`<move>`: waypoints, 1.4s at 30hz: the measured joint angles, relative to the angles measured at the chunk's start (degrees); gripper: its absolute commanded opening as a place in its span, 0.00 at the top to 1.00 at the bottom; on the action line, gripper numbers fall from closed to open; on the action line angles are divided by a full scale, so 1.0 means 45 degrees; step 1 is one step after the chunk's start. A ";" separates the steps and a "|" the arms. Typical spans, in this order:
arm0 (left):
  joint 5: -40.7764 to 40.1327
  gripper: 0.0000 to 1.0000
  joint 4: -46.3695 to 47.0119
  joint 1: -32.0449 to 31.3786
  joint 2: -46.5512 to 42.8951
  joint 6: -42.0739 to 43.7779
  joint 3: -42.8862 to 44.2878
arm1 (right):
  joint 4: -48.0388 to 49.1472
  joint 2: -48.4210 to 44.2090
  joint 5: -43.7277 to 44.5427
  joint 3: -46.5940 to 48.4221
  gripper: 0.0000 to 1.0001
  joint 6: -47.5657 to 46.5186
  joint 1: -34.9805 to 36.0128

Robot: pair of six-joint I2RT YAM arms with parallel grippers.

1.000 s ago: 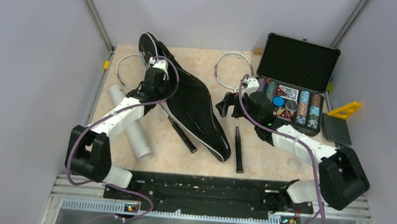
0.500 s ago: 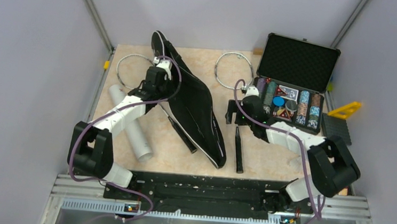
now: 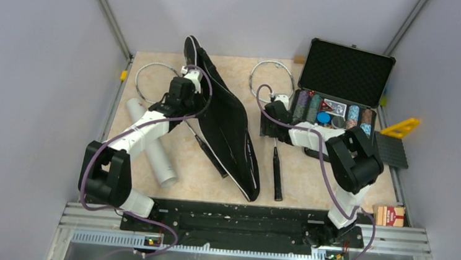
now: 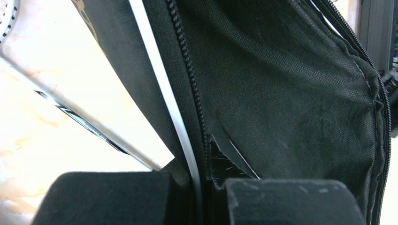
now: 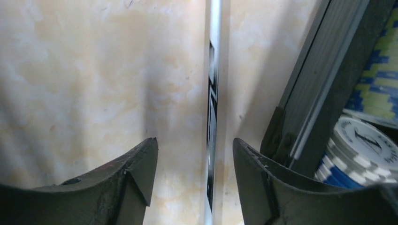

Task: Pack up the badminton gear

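My left gripper (image 4: 206,180) is clamped on the zipped rim of the black bag (image 3: 228,130), with the white piping and the zipper running straight down between its pads. The bag stands tilted up on edge in the middle of the bench (image 3: 301,185). One racket (image 3: 153,80) lies to its left, head near the far-left corner and black handle poking out from under the bag. The white tube (image 3: 152,152) lies just beside my left arm. My right gripper (image 5: 195,154) hangs low with its jaws apart. It straddles the thin shaft of the other racket (image 5: 213,93) without pinching it, close beside the wall of the chip case (image 5: 309,84), where blue-and-white chips (image 5: 361,145) show.
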 measured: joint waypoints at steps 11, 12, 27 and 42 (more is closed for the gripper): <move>0.0602 1.00 0.0083 0.0000 0.0000 -0.0136 0.0000 | 0.0165 0.1229 0.1073 0.1122 0.57 0.0359 -0.0097; 0.0622 1.00 0.0087 0.0000 0.0005 -0.0189 0.0000 | 0.0291 0.1277 0.1107 0.1132 0.60 0.0369 -0.0126; -0.0015 1.00 -0.0403 0.0000 0.1132 -0.0083 0.1428 | 0.0918 0.1608 0.1360 0.1545 1.00 -0.0933 -0.0534; -0.0733 1.00 -0.2458 0.0311 0.4104 0.0797 0.5931 | 0.1933 -0.4153 0.2380 0.0243 1.00 -0.5061 0.0034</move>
